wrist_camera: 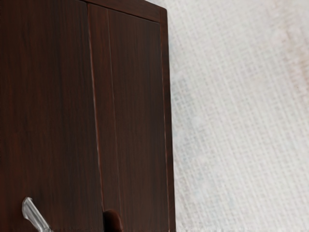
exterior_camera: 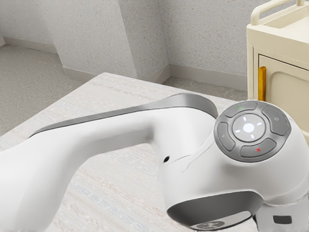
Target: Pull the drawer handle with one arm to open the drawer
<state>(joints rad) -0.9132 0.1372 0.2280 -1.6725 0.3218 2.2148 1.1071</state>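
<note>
White arm enters from exterior view's left, gray strip along top, slanting gently up, then bending down into bulky wrist. Round button pad on wrist, white lights glowing at center.

Dark-grained, satin wood cabinet; shiny metal handle.

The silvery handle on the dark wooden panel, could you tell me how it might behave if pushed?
The handle has a metallic sheen, so it is probably stiff. Its smooth, shiny surface may also be slippery.
</note>
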